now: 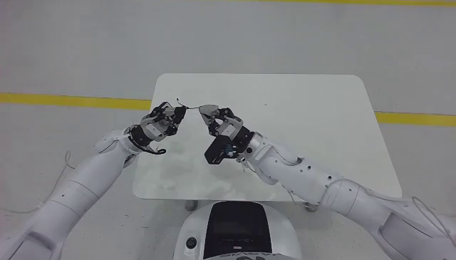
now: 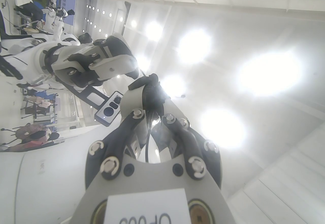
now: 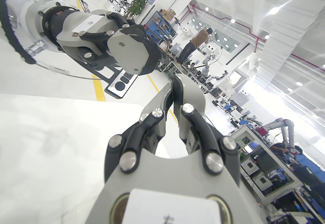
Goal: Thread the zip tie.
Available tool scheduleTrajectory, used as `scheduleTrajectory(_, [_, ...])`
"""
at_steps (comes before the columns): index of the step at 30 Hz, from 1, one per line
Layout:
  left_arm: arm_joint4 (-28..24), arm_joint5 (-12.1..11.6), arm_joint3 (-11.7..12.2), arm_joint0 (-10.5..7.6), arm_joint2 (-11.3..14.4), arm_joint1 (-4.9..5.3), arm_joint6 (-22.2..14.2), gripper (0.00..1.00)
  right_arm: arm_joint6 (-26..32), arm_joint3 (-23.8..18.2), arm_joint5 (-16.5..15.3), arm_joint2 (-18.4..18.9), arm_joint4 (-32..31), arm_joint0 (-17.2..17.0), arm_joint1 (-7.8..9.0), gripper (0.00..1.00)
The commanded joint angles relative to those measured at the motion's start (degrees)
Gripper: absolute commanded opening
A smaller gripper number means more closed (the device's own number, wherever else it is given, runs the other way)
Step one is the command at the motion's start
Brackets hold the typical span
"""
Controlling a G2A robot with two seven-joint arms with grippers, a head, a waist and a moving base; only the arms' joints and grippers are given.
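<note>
- The right gripper (image 3: 173,90) is well above the table. Its ridged pads are pressed together, and they seem to pinch the thin free end of the tie.
- The left gripper (image 2: 151,98), just beside it and tip to tip with it, is clamped on a dark bunched part of the zip tie (image 2: 149,82).
- In the top view, the zip tie is in the air between the two tips. A fine black strand spans the small gap above the table (image 1: 320,117) without touching it.
- Handling, as I judge it: the tie is very light, springy along its length and smooth. It is likely to bow or slip in the pads.
- A hold close behind the tail's tip would keep it from wandering, with the other hold right at the head, leaving the slot clear.
- Beyond the table, a yellow floor line (image 1: 71,101) runs across.
</note>
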Motion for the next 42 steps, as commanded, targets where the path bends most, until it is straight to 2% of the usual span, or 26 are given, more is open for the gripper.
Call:
scheduleTrajectory(1, [0.0, 0.0, 0.0, 0.00, 0.0, 0.00, 0.0, 0.00, 0.0, -0.1, 0.0, 0.2, 0.0, -0.1, 0.12, 0.00])
scheduleTrajectory(42, [0.0, 0.0, 0.0, 0.00, 0.0, 0.00, 0.0, 0.00, 0.1, 0.0, 0.0, 1.4, 0.0, -1.5, 0.94, 0.00])
